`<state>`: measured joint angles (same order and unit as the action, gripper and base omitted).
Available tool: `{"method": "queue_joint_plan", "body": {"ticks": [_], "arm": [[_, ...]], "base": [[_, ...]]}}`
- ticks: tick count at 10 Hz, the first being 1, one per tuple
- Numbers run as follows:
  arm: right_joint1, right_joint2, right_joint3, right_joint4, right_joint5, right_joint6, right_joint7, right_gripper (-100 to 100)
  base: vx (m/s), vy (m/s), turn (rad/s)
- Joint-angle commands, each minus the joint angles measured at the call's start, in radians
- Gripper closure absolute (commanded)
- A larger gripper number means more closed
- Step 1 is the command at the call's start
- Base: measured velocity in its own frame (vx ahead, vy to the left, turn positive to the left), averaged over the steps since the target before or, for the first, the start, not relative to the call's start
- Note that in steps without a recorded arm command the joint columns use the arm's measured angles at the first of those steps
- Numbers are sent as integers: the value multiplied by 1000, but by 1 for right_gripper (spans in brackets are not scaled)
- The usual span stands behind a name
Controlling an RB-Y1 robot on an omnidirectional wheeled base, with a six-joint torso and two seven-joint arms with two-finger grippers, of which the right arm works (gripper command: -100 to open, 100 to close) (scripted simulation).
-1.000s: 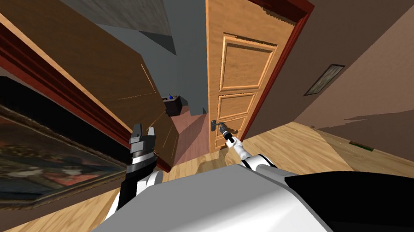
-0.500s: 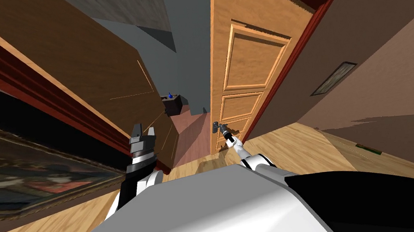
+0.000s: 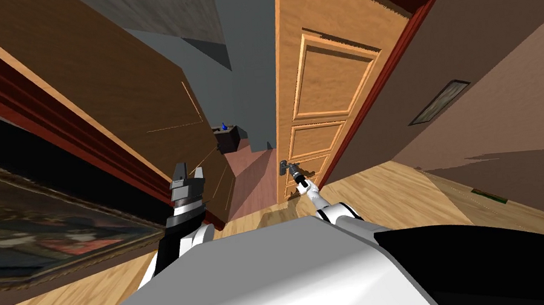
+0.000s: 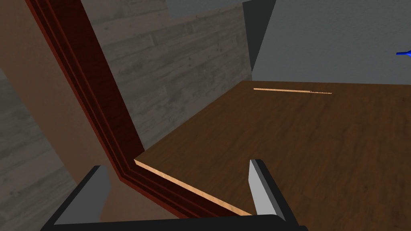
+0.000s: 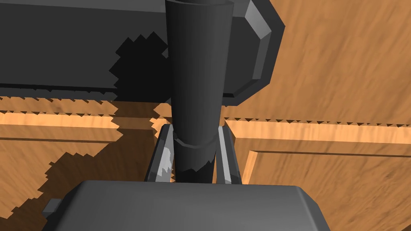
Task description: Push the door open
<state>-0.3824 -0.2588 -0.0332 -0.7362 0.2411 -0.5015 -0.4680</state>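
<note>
The right gripper (image 5: pixel 195 132) was clamped on the dark handle (image 5: pixel 196 80) of the light wooden panelled door (image 3: pixel 326 82), its two fingers pressing the lever's sides just short of the dark plate (image 5: pixel 80 48) behind it. The handle sat low on the door, near its free edge. Well to the left of the door, the left gripper (image 4: pixel 176 168) hung with its fingers spread wide and nothing between them. It pointed at a dark brown wooden panel (image 4: pixel 301 140) and the dark red frame (image 4: pixel 100 100) beside it. The door's far side met its own dark red frame (image 3: pixel 401 34). Past the door's free edge, a gap showed reddish floor (image 3: pixel 255 179), a small dark table (image 3: pixel 228 139) bearing a blue object (image 3: pixel 224 126), and a grey wall (image 3: pixel 248 52).
</note>
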Motion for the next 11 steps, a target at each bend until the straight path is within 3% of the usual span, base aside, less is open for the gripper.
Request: {"method": "queue_joint_plan", "body": {"ticks": [1,11], "arm": [[-2,-4,-12,-2,-5,1,6,100],[6,-20,-121,20,-51,13,75,100]], "base": [[172,60,-55],[193,87,-48]]}}
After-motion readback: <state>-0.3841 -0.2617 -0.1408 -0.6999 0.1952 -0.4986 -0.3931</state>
